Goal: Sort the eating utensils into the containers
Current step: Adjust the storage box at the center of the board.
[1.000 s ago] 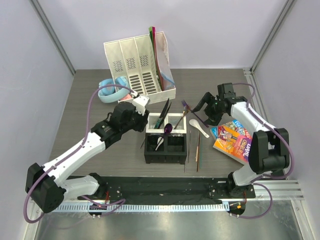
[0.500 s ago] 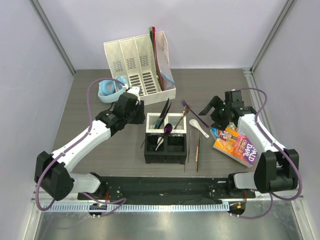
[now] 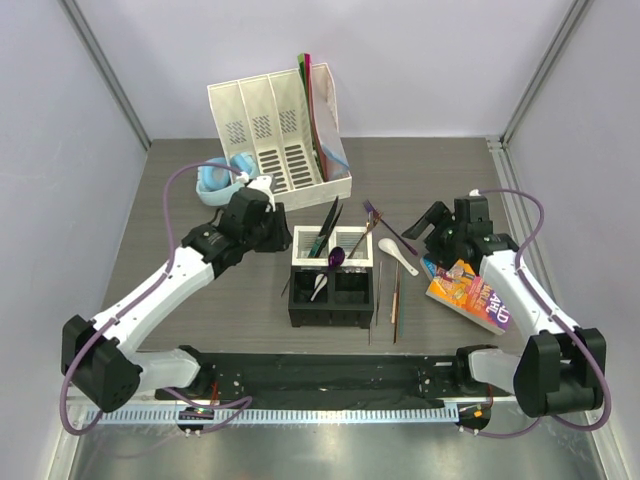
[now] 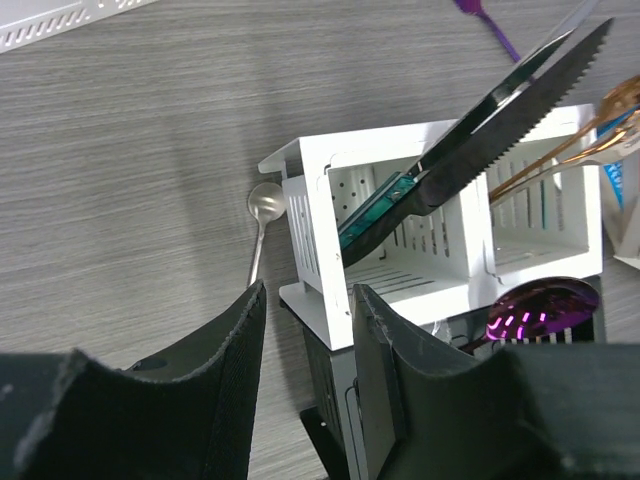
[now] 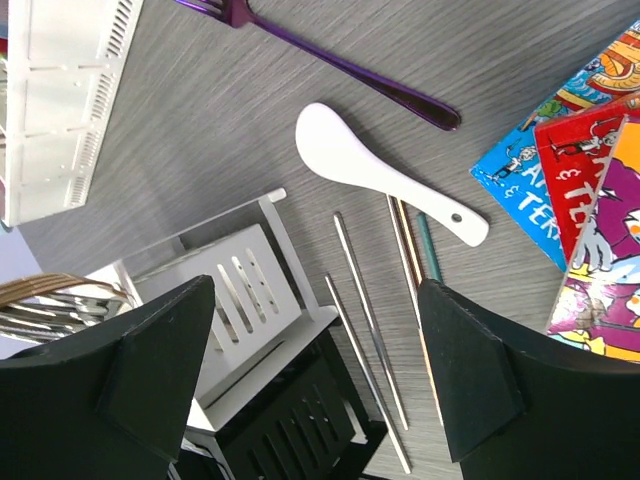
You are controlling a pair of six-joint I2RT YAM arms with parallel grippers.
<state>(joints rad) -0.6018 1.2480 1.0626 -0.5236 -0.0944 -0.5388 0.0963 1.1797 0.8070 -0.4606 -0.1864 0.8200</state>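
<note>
- L gripper point(image 4: 308, 298): at far-left corner of caddy point(image 3: 333, 316). Fingers point(image 4: 225, 385) part-open w/ a clear gap, nothing gripped. Caddy corner shows thru the gap in wrist view; contact can't tell.
- R gripper point(image 5: 318, 290): over table point(image 3: 200, 290) just right of caddy, jaws spread wide, empty.
- Caddy: 4 cells, 2 white on far side, 2 black on near side, upright mid-table.
- Far-left white cell: black serrated knife point(image 4: 520, 100) + teal-handled piece point(image 4: 375, 217), both leaning out over the rim.
- Far-right white cell: copper-coloured pieces point(image 4: 600, 135), also leaning out.
- Purple spoon point(image 4: 545, 300): bowl up near caddy centre; which cell can't tell.
- Near-left black cell: white piece point(image 3: 320, 284) inside.
- Loose on table, right of caddy:
  - purple fork point(image 5: 330, 65), farthest back
  - white soup spoon point(image 5: 380, 175) nearer than fork, handle pointing toward book point(image 3: 470, 285)
  - slim sticks point(image 5: 370, 320) lying along caddy's right wall, ends near soup spoon handle
- Loose on table, left of caddy: small metal spoon point(image 4: 265, 203), just beside left wall.
- Other: book at right next to R arm; blue headphones point(image 3: 215, 180) far left; white file organiser point(image 3: 270, 130) at back.
</note>
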